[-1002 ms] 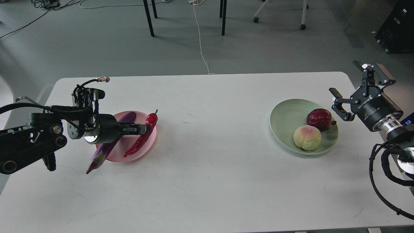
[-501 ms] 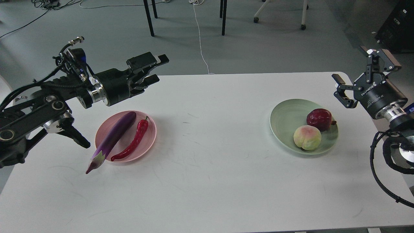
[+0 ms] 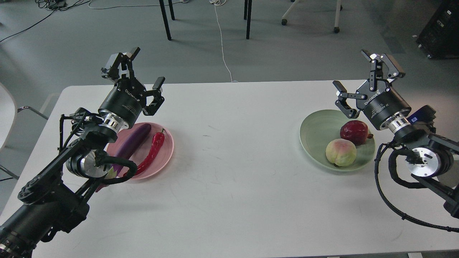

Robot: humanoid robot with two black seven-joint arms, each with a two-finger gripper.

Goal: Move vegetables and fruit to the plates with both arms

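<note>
The purple eggplant and the red chili pepper lie side by side on the pale pink plate at the left; the eggplant's stem end is hidden behind my left arm. The dark red pomegranate and the yellow-green peach sit on the pale green plate at the right. My left gripper is open and empty, raised above the table behind the pink plate. My right gripper is open and empty, raised behind the green plate.
The white table has rounded far corners. Chair and table legs and a white cable are on the grey floor beyond the far edge. A dark case stands at the far right.
My left gripper let go of the chili pepper, which now lies on the pink plate, then rose and swung back, turning upward. My right gripper moved left and up, toward the green plate's back.
</note>
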